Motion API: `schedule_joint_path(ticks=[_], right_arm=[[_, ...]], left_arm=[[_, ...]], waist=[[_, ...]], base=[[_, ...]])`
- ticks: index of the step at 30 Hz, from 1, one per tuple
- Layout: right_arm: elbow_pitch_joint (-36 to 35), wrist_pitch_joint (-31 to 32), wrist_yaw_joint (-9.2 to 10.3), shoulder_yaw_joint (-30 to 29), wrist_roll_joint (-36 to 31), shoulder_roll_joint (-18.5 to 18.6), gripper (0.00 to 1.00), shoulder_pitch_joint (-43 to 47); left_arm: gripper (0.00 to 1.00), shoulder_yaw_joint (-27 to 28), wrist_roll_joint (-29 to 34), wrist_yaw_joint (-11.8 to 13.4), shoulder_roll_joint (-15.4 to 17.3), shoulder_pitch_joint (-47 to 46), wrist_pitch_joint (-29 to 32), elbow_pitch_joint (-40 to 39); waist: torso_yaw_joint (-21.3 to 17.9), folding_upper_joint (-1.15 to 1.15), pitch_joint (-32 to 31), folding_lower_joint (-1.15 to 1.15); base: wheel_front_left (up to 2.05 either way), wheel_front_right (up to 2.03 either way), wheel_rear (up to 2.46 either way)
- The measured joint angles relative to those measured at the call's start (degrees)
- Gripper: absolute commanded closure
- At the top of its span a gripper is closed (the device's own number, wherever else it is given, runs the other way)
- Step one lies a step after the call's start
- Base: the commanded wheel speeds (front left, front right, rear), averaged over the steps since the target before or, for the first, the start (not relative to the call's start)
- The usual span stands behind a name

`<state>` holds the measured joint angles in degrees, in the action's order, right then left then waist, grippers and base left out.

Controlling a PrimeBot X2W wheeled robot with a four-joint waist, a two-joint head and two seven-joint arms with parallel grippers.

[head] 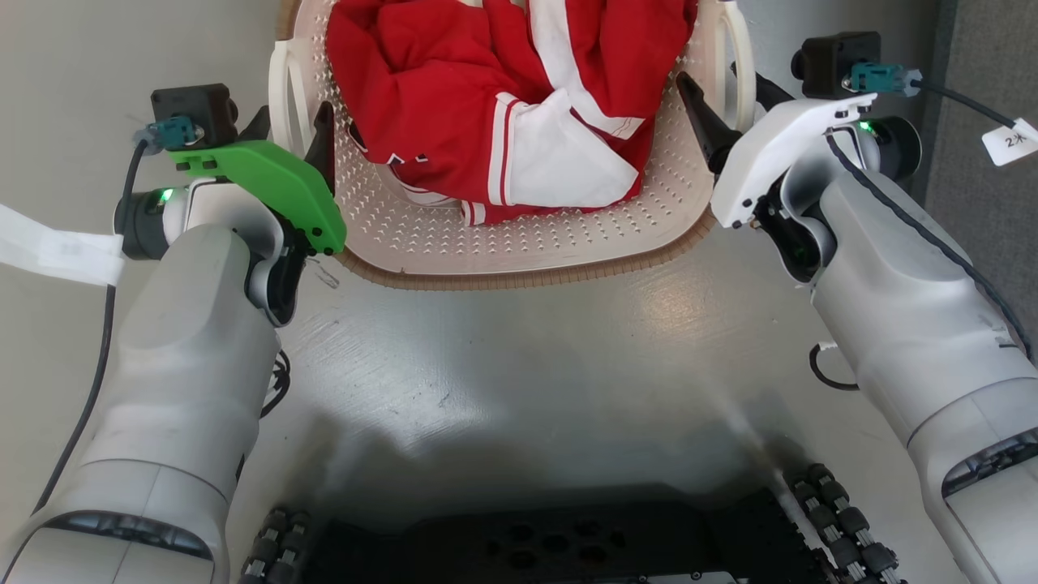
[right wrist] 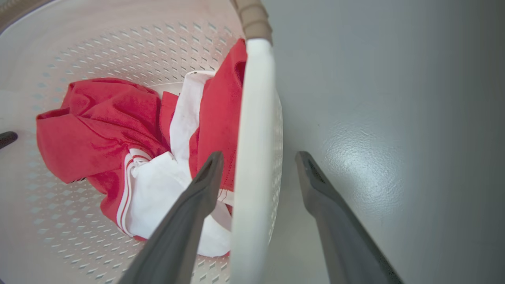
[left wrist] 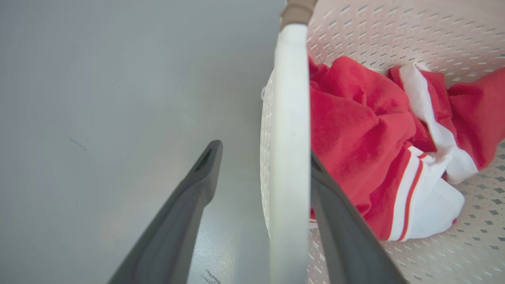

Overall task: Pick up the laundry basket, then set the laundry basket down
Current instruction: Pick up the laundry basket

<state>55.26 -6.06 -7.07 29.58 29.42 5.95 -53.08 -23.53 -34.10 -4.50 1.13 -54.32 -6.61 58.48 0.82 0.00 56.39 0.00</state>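
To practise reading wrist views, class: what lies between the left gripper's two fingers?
In the left wrist view, the white side handle of the laundry basket runs between them; the left gripper is open astride it.

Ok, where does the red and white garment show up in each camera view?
Head view: the garment lies top centre, inside the laundry basket.
Left wrist view: garment on the right, past the white handle.
Right wrist view: garment left of centre.
Shared landmark: the basket's brown rim.
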Motion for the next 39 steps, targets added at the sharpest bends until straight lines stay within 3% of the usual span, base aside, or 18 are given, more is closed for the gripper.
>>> schedule_joint_path(ticks=[1, 2, 3, 4, 22, 39], right_arm=[[0.2, 0.0, 0.0, 0.4, 0.0, 0.0, 0.55, -0.2], [0.2, 0.0, 0.0, 0.6, 0.2, 0.0, 0.82, -0.5], [0.3, 0.0, 0.0, 0.9, 0.6, 0.0, 1.0, -0.6], [0.4, -0.2, 0.0, 1.1, 0.9, 0.0, 1.0, -0.8], [3.6, -2.5, 0.13, 5.5, 5.0, -0.4, 1.0, -1.0], [6.2, -0.7, 0.13, 10.7, 10.0, -1.1, 1.0, 3.4]], left_arm=[[0.25, -0.2, 0.0, 0.0, 0.0, -0.2, 0.0, 0.1], [0.56, -0.4, -0.1, 0.0, 0.0, -0.3, -0.1, 0.3], [0.9, -0.5, -0.3, 0.0, 0.0, -0.4, -0.1, 0.4], [1.0, -0.6, -0.5, -0.1, 0.0, -0.5, -0.2, 0.5], [1.0, -4.1, -3.1, -1.1, -0.6, -1.1, -2.4, 4.2], [1.0, -7.6, -5.7, -2.1, -0.7, 3.0, -0.9, 7.8]], waist=[[0.0, 0.0, 0.1, 0.0], [0.0, 0.0, 0.1, 0.0], [0.1, 0.0, 0.1, 0.0], [0.1, 0.0, 0.2, 0.0], [-0.1, 0.0, -3.2, 0.0], [-1.0, 0.0, -13.8, 0.0]], base=[[0.0, 0.0, 0.0], [0.0, 0.0, 0.0], [0.0, 0.0, 0.0], [0.0, 0.0, 0.0], [0.0, 0.0, 0.0], [0.0, 0.0, 0.0]])
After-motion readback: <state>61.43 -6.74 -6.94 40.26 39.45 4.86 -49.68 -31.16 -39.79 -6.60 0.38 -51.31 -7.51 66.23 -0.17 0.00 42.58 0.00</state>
